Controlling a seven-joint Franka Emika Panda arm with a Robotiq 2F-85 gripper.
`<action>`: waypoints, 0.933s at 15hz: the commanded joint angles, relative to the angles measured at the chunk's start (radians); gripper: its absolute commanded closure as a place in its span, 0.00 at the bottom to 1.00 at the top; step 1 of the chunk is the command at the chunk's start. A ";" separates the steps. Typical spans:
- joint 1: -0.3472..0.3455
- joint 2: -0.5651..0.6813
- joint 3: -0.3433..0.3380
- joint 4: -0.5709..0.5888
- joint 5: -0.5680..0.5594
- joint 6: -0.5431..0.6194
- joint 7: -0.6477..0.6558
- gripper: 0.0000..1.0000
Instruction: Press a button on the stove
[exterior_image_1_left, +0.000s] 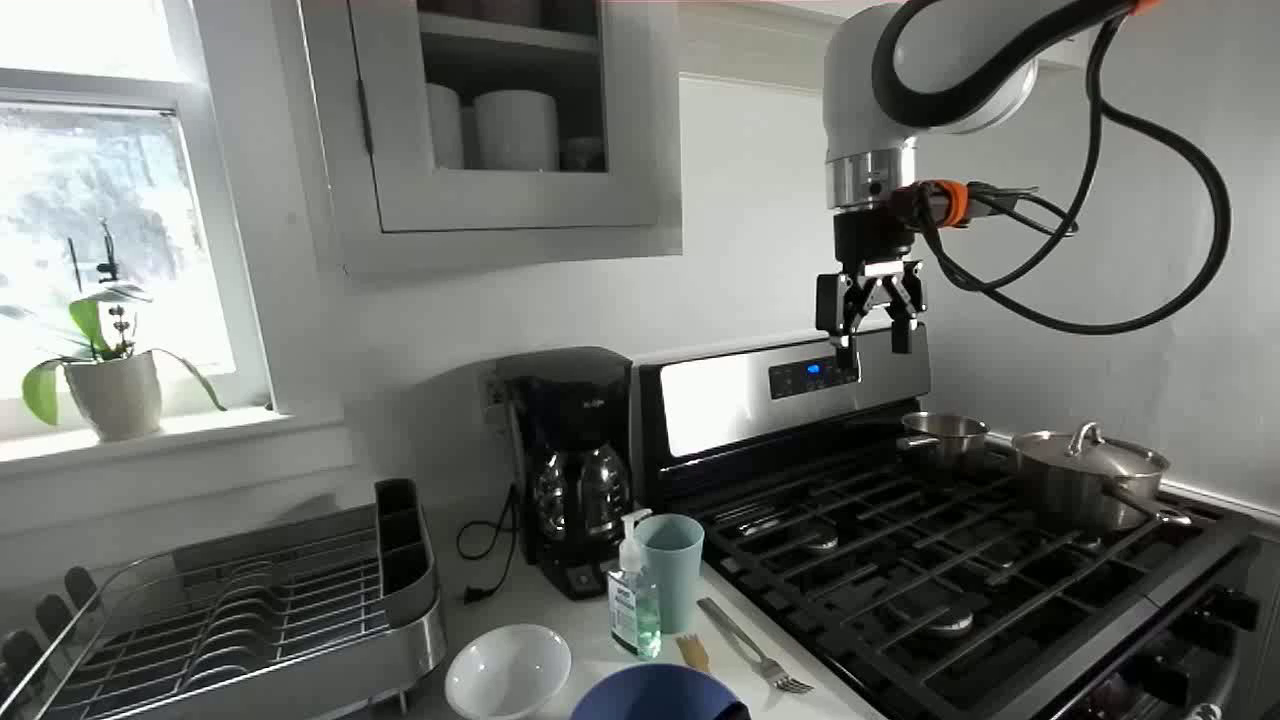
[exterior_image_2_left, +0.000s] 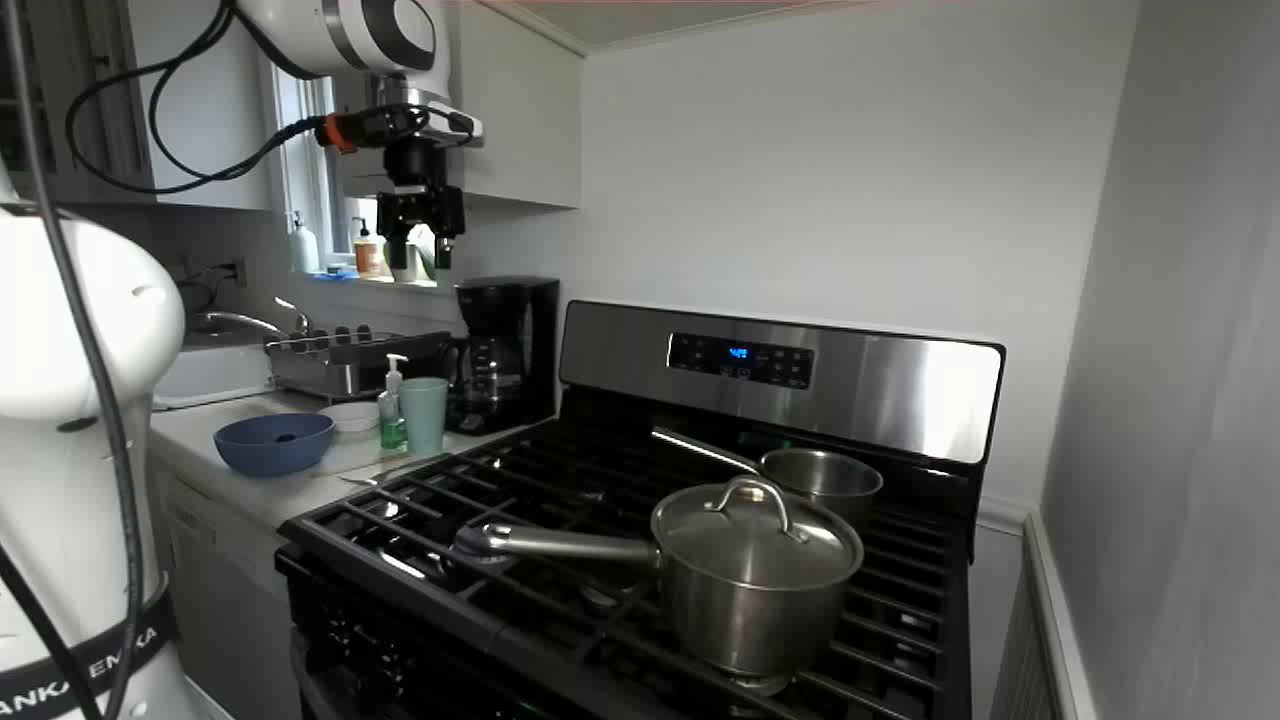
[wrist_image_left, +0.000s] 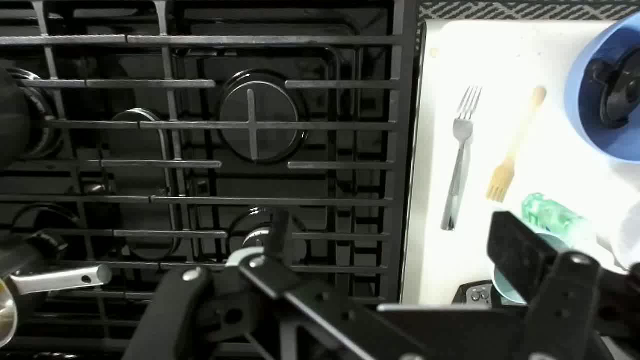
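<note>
Stove (exterior_image_2_left: 600, 490), stainless, black grates (wrist_image_left: 270, 201), against wall (exterior_image_2_left: 800, 180), coffee maker (exterior_image_1_left: 565, 400) just beside it on counter (wrist_image_left: 500, 65); back panel (exterior_image_2_left: 870, 385) with dark display (exterior_image_2_left: 740, 361), blue digits lit; on grates, lidded pot (exterior_image_2_left: 755, 600), saucepan (exterior_image_1_left: 955, 448) behind; gripper (exterior_image_2_left: 421, 252), we observe, hanging tips-down, apart from stove, fingers spread; on counter in wrist view, metal fork (wrist_image_left: 462, 129), tan fork (wrist_image_left: 504, 172)
</note>
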 joint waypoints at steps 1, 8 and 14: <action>0.016 0.002 -0.014 0.002 -0.005 -0.002 0.004 0.00; -0.040 -0.033 -0.149 -0.051 0.103 0.083 -0.060 0.00; -0.182 -0.018 -0.372 -0.154 0.133 0.276 -0.202 0.00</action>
